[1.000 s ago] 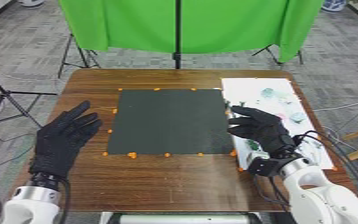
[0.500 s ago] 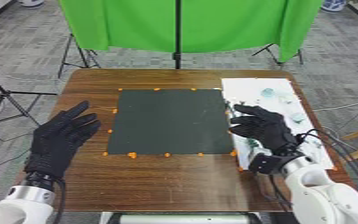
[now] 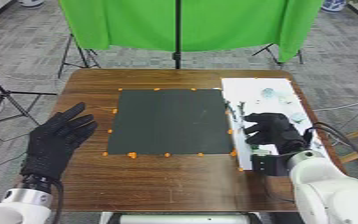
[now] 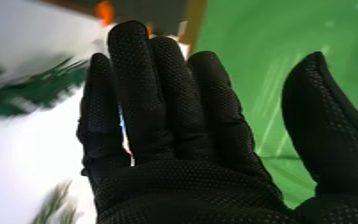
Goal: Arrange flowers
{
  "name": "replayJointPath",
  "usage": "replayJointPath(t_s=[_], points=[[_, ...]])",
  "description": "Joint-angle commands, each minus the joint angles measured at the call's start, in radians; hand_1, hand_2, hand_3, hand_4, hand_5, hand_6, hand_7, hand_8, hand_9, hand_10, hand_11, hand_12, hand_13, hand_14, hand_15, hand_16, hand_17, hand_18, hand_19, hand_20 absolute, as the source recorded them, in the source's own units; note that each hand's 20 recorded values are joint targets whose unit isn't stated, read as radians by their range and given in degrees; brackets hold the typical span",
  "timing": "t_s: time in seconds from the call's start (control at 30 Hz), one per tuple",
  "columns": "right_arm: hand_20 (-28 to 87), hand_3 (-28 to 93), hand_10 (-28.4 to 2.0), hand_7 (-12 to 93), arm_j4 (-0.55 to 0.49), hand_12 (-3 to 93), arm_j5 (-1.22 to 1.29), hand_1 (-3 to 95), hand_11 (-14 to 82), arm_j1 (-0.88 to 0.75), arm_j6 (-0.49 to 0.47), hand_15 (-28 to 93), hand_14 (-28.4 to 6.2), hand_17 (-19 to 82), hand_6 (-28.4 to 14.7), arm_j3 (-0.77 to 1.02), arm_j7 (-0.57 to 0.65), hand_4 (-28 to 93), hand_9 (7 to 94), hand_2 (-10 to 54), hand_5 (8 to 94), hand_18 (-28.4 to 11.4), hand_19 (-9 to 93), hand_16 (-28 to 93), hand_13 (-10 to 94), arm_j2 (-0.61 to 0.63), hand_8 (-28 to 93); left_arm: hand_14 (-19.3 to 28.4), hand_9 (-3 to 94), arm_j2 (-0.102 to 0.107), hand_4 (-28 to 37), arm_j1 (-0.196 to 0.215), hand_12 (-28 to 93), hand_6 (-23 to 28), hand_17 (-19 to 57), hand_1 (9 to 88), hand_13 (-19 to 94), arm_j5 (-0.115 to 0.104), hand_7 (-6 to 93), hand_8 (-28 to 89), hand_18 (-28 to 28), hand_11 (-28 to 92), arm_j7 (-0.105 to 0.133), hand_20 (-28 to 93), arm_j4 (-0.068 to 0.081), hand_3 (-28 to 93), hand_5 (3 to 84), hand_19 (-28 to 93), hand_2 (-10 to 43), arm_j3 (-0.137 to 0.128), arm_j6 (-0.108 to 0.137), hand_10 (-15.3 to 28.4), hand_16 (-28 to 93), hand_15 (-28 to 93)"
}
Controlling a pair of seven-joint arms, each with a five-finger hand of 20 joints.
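Fairly even, bright light is falling across the head view, leaving a faint sheen on the brown table (image 3: 171,187) and making the white sheet (image 3: 245,90) stand out palest. In the right wrist view, white areas are glaring almost to blankness, pale streaks are crossing the green backdrop (image 4: 264,65), and the dark green foliage (image 4: 47,87) is blurring out of focus.

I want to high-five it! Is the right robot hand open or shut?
Open. In the right wrist view, the right robot hand has straight fingers, and its thumb stands well apart from them.
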Motion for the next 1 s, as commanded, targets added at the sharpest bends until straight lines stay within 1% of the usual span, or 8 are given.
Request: replayJointPath(t_s=[0.03, 0.13, 0.17, 0.23, 0.47, 0.57, 0.67, 1.0], points=[[9, 78, -20.3, 22, -0.056, 13.3, -0.296, 26.3, 29.6, 0.055, 0.01, 61, -17.9, 20, -7.9, -0.075, 0.216, -22, 58.7, 3.0, 53.9, -25.1, 78, 7, 55, 0.058, -15, 28.4, 33.3, -0.018, -22.8, 0.003, 11, 11.6, -10.1, 21.6, 22, -0.011, 11.8, -8, 27.6, 31, -0.012, 8, 0.002, 78, 40.1, 59, 7.6, -0.005, -0.009, 22.8, -10, 54], [2, 77, -20.6, 20, -0.058, 13.4, -0.366, 26.8, 29.5, 0.069, 0.002, 63, -17.9, 22, -8.5, -0.1, 0.277, -21, 60.0, 2.9, 54.7, -25.9, 83, 6, 57, 0.063, -14, 28.4, 33.0, -0.02, -22.9, -0.003, 11, 11.7, -10.6, 21.3, 22, -0.034, 12.3, -8, 27.2, 32, -0.003, 8, 0.007, 78, 39.9, 59, 7.5, -0.001, -0.029, 22.8, -11, 55], [1, 77, -20.8, 20, -0.058, 13.4, -0.384, 26.9, 29.4, 0.072, -0.005, 63, -18.0, 22, -8.6, -0.104, 0.292, -21, 60.4, 2.9, 54.9, -26.2, 84, 6, 58, 0.062, -14, 28.4, 33.1, -0.021, -23.0, -0.003, 11, 11.7, -10.6, 21.3, 22, -0.038, 12.4, -8, 27.2, 32, -0.001, 9, 0.006, 78, 39.9, 59, 7.5, 0.0, -0.027, 22.8, -11, 55], [0, 76, -21.1, 20, -0.059, 13.4, -0.424, 27.2, 29.4, 0.07, -0.021, 64, -17.8, 23, -9.1, -0.113, 0.324, -21, 61.1, 2.7, 55.7, -26.7, 85, 6, 59, 0.066, -14, 28.4, 33.1, -0.023, -23.1, -0.003, 11, 11.7, -10.5, 21.2, 22, -0.023, 12.5, -8, 27.2, 32, -0.014, 8, 0.006, 78, 39.9, 59, 7.5, -0.001, -0.029, 22.8, -11, 55], [-3, 76, -21.5, 19, -0.031, 13.6, -0.503, 28.8, 29.2, 0.11, -0.077, 66, -17.4, 27, -9.6, -0.173, 0.403, -21, 63.2, 0.6, 57.7, -27.6, 89, 7, 63, 0.084, -14, 28.4, 33.1, -0.022, -23.2, -0.003, 11, 11.7, -10.5, 21.3, 22, -0.032, 12.8, -9, 27.1, 32, -0.011, 8, 0.007, 78, 40.0, 59, 7.5, -0.001, -0.028, 22.8, -11, 55], [-9, 75, -21.7, 17, -0.02, 14.0, -0.543, 29.2, 28.6, 0.129, -0.118, 66, -17.5, 28, -9.9, -0.201, 0.434, -20, 63.0, 0.0, 57.0, -27.7, 92, 8, 63, 0.093, -13, 28.4, 33.2, -0.024, -23.2, -0.009, 11, 11.7, -10.5, 21.3, 22, -0.029, 12.9, -9, 27.1, 32, -0.024, 8, 0.007, 78, 40.0, 59, 7.4, -0.002, -0.03, 22.8, -11, 55], [-10, 75, -21.7, 17, -0.001, 13.8, -0.593, 29.4, 28.4, 0.161, -0.161, 66, -17.4, 28, -10.0, -0.242, 0.469, -20, 62.7, -0.4, 56.6, -27.9, 92, 8, 64, 0.098, -13, 28.4, 33.2, -0.02, -23.1, -0.01, 11, 11.8, -10.5, 21.3, 22, -0.031, 12.9, -9, 27.1, 32, -0.013, 8, 0.008, 78, 40.1, 59, 7.4, 0.003, -0.027, 22.9, -11, 55], [-11, 73, -21.7, 17, 0.064, 14.1, -0.78, 30.9, 28.8, 0.263, -0.269, 67, -16.4, 31, -10.2, -0.411, 0.572, -20, 63.9, -2.8, 57.3, -28.3, 93, 9, 66, 0.114, -12, 28.4, 33.2, -0.018, -23.0, -0.011, 11, 11.9, -10.5, 21.2, 22, -0.032, 12.9, -9, 27.1, 32, -0.015, 8, 0.006, 78, 40.3, 59, 7.4, 0.007, -0.018, 22.7, -11, 55]])
